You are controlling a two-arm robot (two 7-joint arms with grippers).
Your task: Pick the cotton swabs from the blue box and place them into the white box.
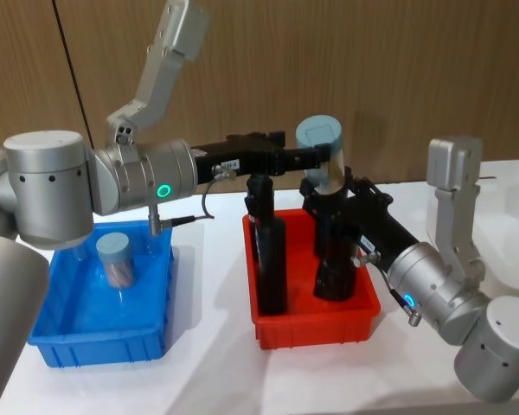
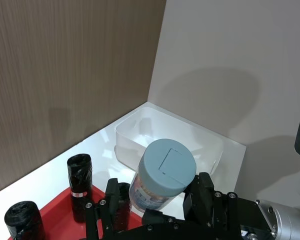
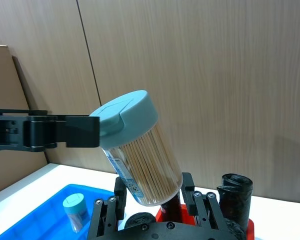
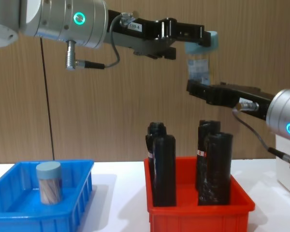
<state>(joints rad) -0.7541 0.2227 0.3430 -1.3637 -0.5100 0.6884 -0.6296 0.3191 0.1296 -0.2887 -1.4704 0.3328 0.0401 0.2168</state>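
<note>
The blue box (image 1: 95,350) sits on the bench (image 1: 208,363) at the robot's left. It holds one jar of cotton swabs (image 1: 115,259), which stands upright near its middle with the pale lid on top. Just to its right is a red bin (image 1: 316,324), in which four tall black cylinders (image 1: 272,264) stand upright, two on each side. The white box (image 1: 515,259) lies farther right, apart from the red bin and behind the right arm.

A second jar (image 3: 140,150), packed with thin sticks, hangs in the air above the red bin, well clear of the cylinders. The left arm reaches across from the left, and the left end effector (image 1: 329,158) is at this jar's upper part, level with its lid (image 2: 169,167). It does not clamp the jar but merely flanks it.

The right arm rises from the lower right. The right end effector (image 3: 154,187) is closed around the jar's lower body, with a finger (image 3: 121,192) pressed to each side. From the right wrist the jar looks tilted, its lid leaning toward the left arm. From the chest it looks nearly upright.
</note>
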